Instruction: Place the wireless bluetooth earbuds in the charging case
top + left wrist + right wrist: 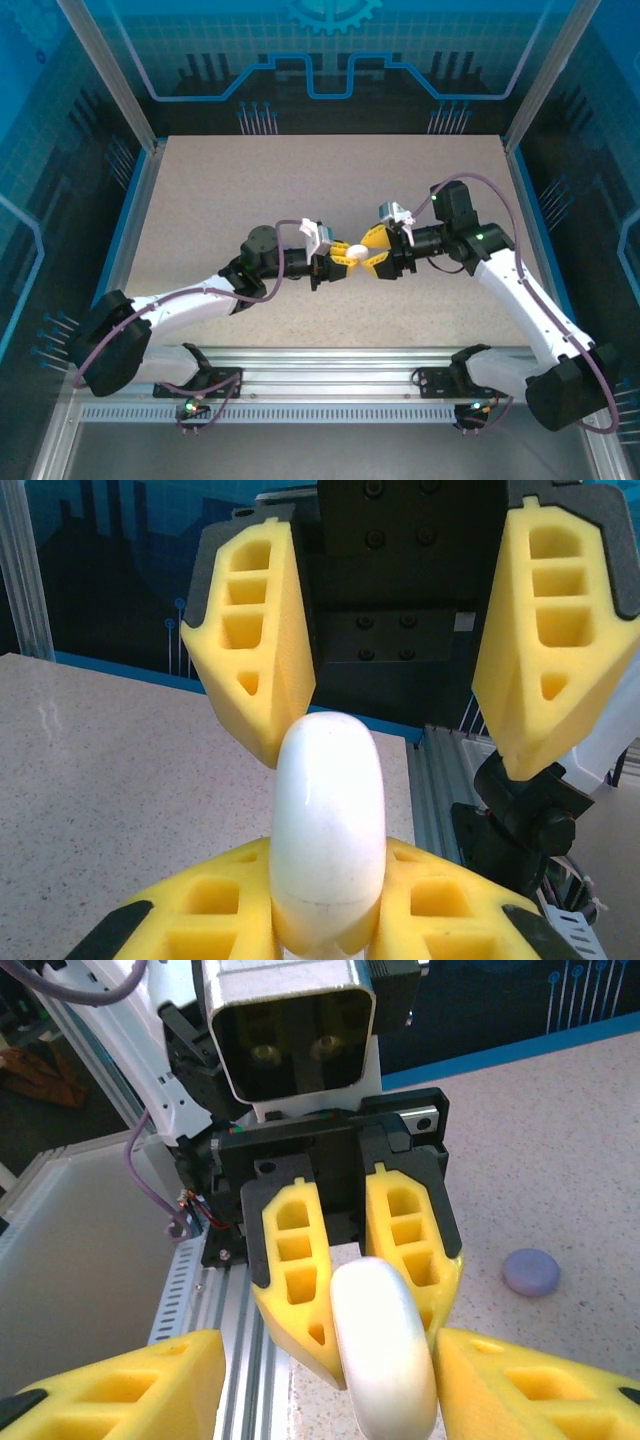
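Note:
A white round charging case (355, 252) is held on edge above the table, lid closed, a faint seam near its lower end (328, 820). My left gripper (343, 258) is shut on it, its yellow foam fingers (215, 900) pressing both flat faces. My right gripper (372, 252) faces it from the opposite side, open, with its jaws straddling the case's free end (385, 1360). One right finger (520, 1385) sits close against the case; the other (130, 1385) stands well off. The earbuds are out of view.
A small pale purple disc-shaped case (531, 1271) lies on the speckled table (330, 190) beyond the grippers. The aluminium rail (330, 375) with both arm bases runs along the near edge. Blue walls enclose the table.

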`<state>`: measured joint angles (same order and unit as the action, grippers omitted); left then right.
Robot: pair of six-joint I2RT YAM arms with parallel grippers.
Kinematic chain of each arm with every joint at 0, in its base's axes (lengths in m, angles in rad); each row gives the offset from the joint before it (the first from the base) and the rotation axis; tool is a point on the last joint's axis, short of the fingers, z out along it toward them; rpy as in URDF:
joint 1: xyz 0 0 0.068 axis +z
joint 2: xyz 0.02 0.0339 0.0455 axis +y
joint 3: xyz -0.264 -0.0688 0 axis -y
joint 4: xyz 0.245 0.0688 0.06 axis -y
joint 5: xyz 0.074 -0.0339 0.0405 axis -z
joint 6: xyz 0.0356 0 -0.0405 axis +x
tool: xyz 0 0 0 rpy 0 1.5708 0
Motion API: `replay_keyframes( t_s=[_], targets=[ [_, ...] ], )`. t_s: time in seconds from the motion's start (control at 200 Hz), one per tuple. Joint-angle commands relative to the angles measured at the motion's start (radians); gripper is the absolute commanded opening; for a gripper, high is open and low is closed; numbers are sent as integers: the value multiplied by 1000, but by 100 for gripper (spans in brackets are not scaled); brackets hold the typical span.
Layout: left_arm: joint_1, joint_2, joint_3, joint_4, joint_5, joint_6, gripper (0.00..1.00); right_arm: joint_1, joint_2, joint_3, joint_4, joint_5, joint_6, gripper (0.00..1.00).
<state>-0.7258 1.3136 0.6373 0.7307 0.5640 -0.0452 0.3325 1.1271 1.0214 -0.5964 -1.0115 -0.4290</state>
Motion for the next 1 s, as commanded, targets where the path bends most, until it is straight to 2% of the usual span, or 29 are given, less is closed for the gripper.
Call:
replay_keyframes(
  t_s=[0.0, 0.135, 0.27, 0.435, 0.71, 0.805, 0.88, 0.995],
  targets=[
    [4, 1, 27, 64, 15, -1, 18, 4, -27, -31, 13, 23, -32, 55],
    [4, 4, 27, 88, 33, -15, 18, 9, -38, -47, 46, 15, -47, 50],
    [5, 10, 32, 90, 48, -21, 18, 11, -38, -52, 62, -7, -66, 38],
    [4, 15, 37, 85, 58, -22, 18, 13, -35, -54, 81, -35, -83, 35],
    [3, 16, 34, 80, 58, -27, 20, 14, -6, -33, 17, -67, -135, 14],
    [5, 13, 31, 74, 54, -23, 21, 14, -2, -32, 7, -71, -141, 13],
    [4, 9, 30, 65, 45, -21, 27, 13, 2, -34, 7, -69, -140, 13],
    [4, -15, 15, 27, 3, 7, 49, 6, 25, -34, 10, -30, -104, 17]
  ],
)
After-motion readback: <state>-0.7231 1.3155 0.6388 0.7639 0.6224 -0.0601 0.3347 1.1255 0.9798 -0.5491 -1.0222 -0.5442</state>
